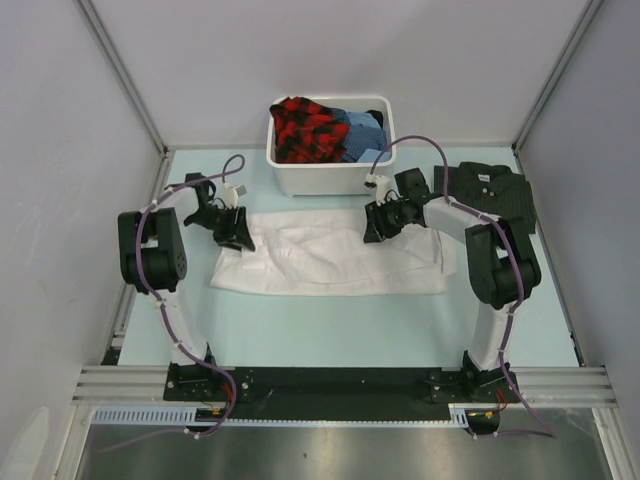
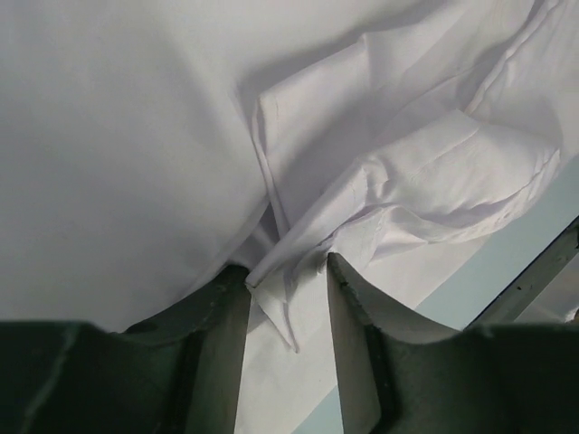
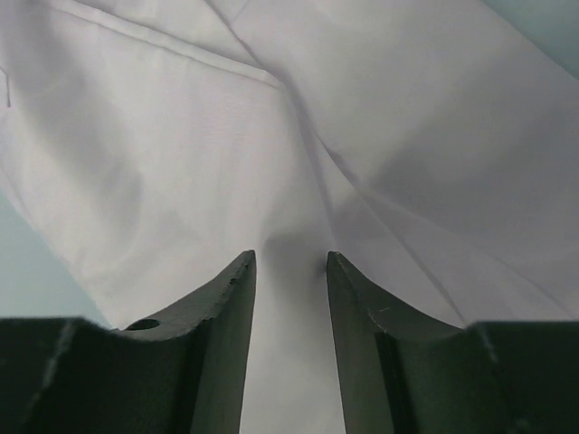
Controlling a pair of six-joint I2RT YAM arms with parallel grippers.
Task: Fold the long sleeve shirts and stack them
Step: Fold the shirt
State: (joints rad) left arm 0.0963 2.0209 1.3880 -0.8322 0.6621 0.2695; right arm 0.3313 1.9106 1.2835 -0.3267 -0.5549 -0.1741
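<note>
From overhead only: white shirt (image 1: 330, 265) spread flat across mid-worktop (image 1: 330, 335), long axis left to right, collar end not discernible; dark striped shirt (image 1: 505, 190) folded at right rear, partly beneath the right arm; tub (image 1: 330, 182) of plaid and blue cloth just behind the white shirt's rear edge. Bare worktop open along the near side and at far left; little room at the rear. Up close, from the wrists only: left tool (image 2: 288, 267) at the shirt's left end, about midway front to back, narrowly parted astride a pointed flap (image 2: 279, 312) of white cloth, not clamped; right tool (image 3: 291, 258) over the shirt's interior, narrowly parted over smooth cloth, holding nothing.
</note>
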